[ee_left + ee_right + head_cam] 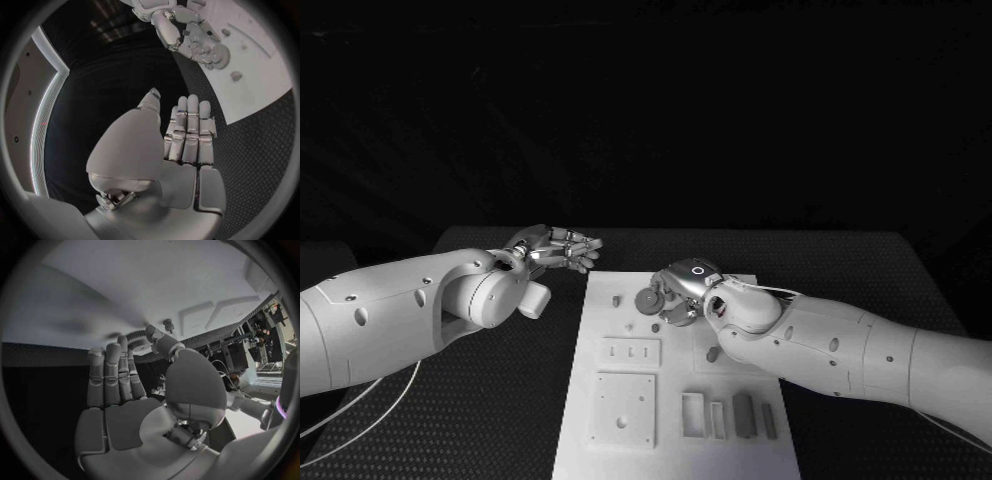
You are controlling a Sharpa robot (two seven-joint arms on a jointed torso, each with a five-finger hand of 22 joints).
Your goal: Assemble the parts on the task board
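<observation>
Notably no legible writing; right hand [678, 290] pinches gear [648, 300] over task board [625, 440]; left hand [557, 248] released.

Black table [473, 420] with a fine dotted, mesh-like surface texture, extending to both sides of the central working area; its far edge meets a dark, featureless background. The same textured black surface [262, 150] appears in the left wrist view. A thin pale cable [343, 410] lies in a loose curve over the table's near-left portion. In the right wrist view, the table shows as a dark textured band [37, 357].
</observation>
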